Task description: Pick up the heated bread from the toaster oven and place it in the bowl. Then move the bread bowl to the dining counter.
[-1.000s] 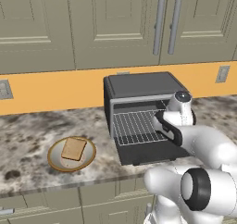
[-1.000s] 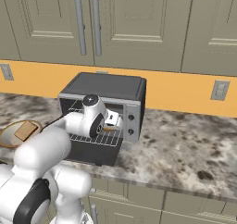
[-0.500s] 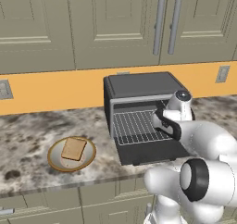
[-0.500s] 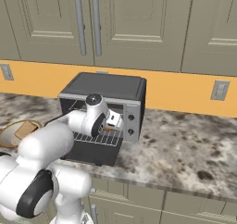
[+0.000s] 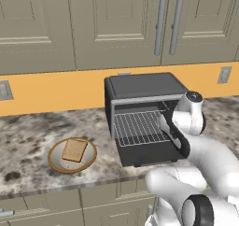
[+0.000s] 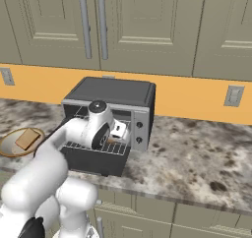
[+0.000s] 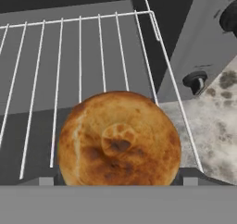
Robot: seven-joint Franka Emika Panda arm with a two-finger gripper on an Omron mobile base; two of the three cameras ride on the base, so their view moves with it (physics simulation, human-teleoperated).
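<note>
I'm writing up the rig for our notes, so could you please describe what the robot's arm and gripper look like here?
The arm is built of glossy white rounded segments, with dark grey-black rings at the joints and a round black cap on its wrist. A black band curves along the hand. The gripper is a small white block with dark markings. No cables are visible.

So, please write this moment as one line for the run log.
phase: reaching for bread | tool: at oven mouth | heated bread: on rack | toaster oven: door down | bowl: holds toast slice
</note>
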